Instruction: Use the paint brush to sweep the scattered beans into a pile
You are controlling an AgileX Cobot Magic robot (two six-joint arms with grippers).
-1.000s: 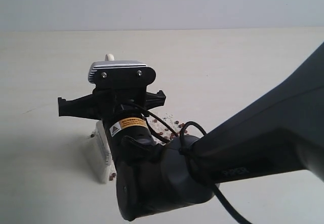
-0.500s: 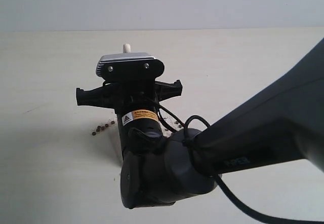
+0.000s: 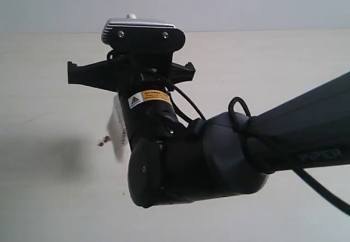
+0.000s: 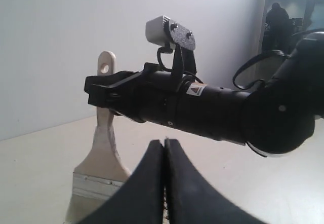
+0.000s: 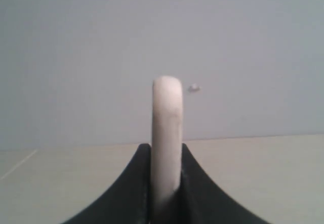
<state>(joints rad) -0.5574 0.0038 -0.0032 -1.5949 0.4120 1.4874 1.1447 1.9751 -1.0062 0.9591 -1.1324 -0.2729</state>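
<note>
My right gripper (image 5: 167,181) is shut on the paint brush's pale wooden handle (image 5: 167,127), seen edge-on with its tip sticking up past the jaws. From the left wrist view the paint brush (image 4: 103,155) stands upright, with the hole in its handle end (image 4: 105,67) above the right gripper (image 4: 103,96) and the silver ferrule (image 4: 96,186) below. In the exterior view the arm hides most of the brush; a blurred pale part (image 3: 115,130) shows, and a few beans (image 3: 103,140) lie beside it. No pile is visible. My left gripper (image 4: 164,144) is shut and empty.
The right arm's dark bulk (image 3: 219,154) fills the lower middle and right of the exterior view and hides the table behind it. The pale tabletop (image 3: 49,88) stretches to a grey wall (image 3: 246,1).
The right wrist and brush have risen and swung back to the left. The row of beans seen half a second ago is now mostly hidden; only a few show.
</note>
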